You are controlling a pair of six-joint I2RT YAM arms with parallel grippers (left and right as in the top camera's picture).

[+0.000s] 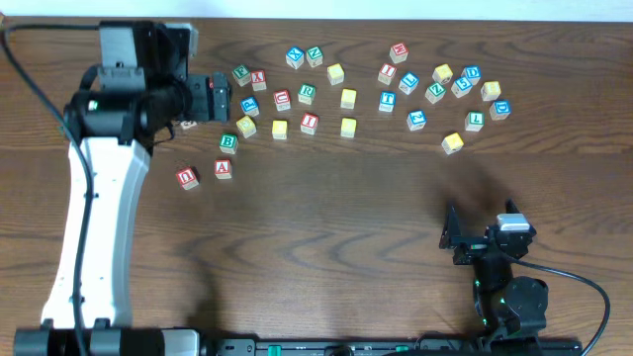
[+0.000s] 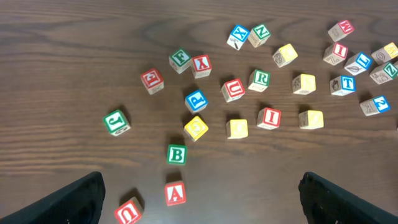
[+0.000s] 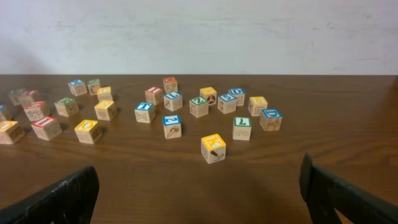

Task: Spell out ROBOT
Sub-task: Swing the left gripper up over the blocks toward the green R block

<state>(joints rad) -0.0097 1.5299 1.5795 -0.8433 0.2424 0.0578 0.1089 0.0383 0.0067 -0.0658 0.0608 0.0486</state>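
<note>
Lettered wooden blocks lie scattered across the far half of the table. A green R block [image 1: 307,94] [image 2: 259,79], a green B block [image 1: 228,143] [image 2: 176,154] and a blue T block [image 1: 387,100] [image 2: 342,84] are among them. My left gripper [image 1: 220,97] [image 2: 202,202] is open and empty, hovering over the left group of blocks. My right gripper [image 1: 453,237] [image 3: 199,183] is open and empty near the front right, well short of the blocks. I cannot pick out an O block.
A blue P block and a yellow block lie nearest the left gripper. A yellow block [image 1: 452,142] [image 3: 212,147] lies nearest the right gripper. Bare dark wood [image 1: 336,247] covers the front half.
</note>
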